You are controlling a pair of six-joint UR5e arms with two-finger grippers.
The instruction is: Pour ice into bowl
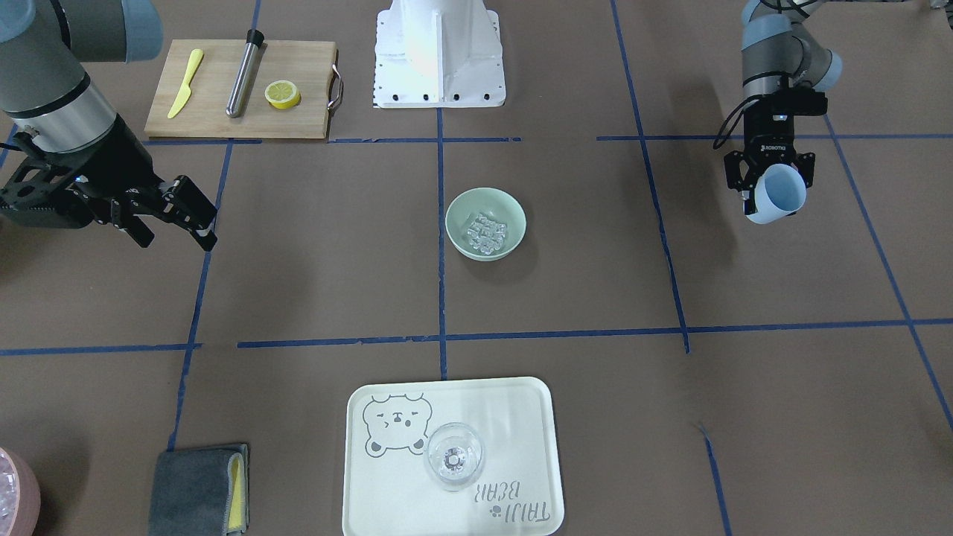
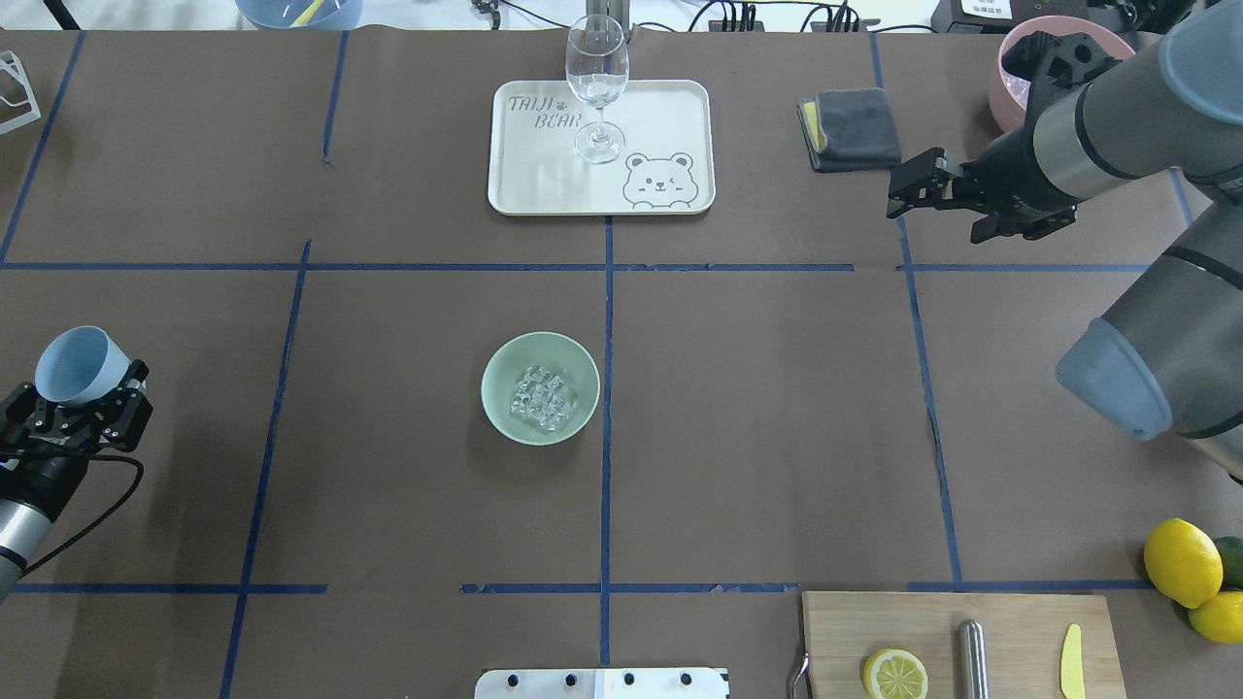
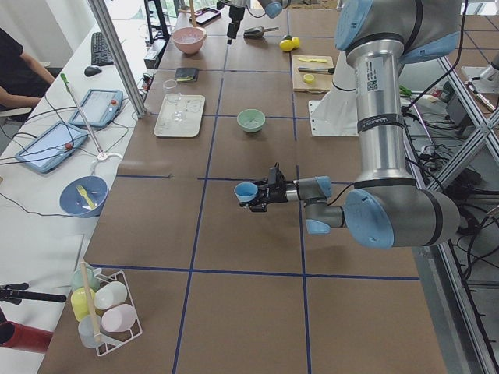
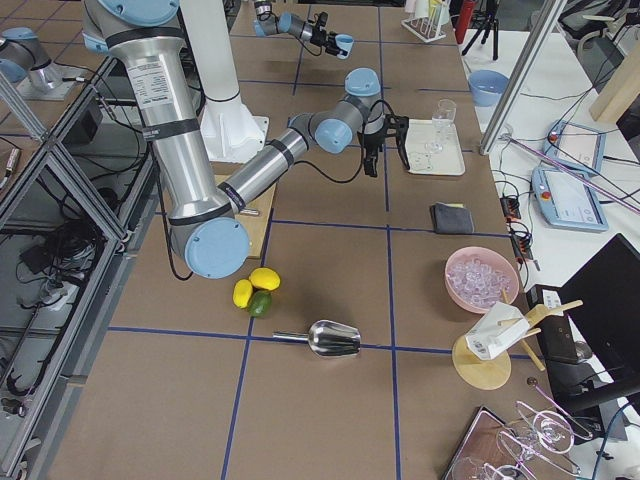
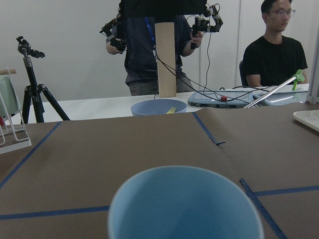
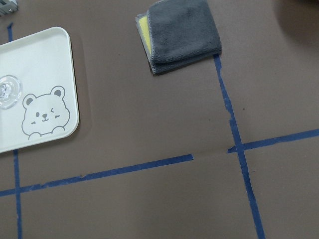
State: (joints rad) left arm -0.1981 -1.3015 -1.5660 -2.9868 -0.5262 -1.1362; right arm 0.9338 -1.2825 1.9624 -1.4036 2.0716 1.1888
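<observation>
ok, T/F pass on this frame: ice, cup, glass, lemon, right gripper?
1. The ice is in the bowl. True.
2. The left gripper holds the cup. True.
3. The cup is full of ice. False: its inside looks empty.
4. A lemon half lies on the board. True.
5. The glass stands on the board. False: it stands on the tray.
6. The right gripper grips the cloth. False: it is open and empty, clear of the cloth.
</observation>
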